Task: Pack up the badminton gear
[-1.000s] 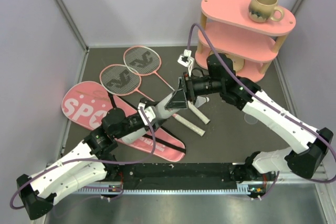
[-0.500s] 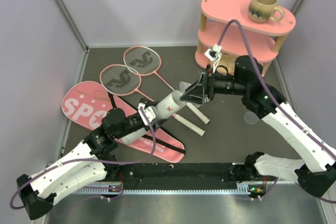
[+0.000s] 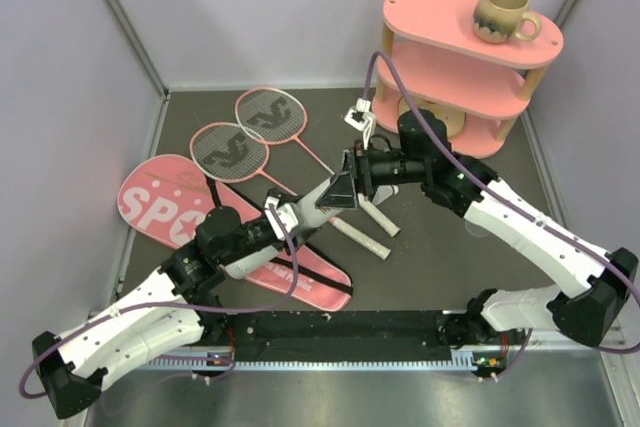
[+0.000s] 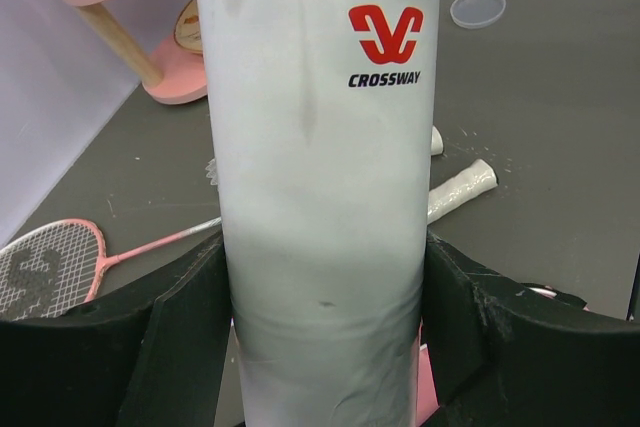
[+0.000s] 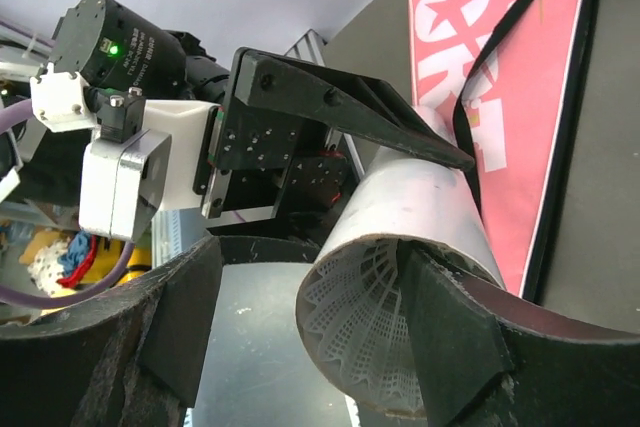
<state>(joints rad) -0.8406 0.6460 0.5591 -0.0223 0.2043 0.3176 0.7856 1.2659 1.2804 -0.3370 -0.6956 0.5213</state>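
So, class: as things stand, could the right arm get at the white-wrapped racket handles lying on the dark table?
Probably yes: the right gripper is open and hangs close by the handles, with only the long white tube at its fingertips.

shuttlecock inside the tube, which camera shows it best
Right wrist: it looks straight into the open mouth of the tube, where the white feather skirt of the shuttlecock shows. Left wrist shows only the tube's outer wall and logo. In the top external view the right end effector covers the mouth.
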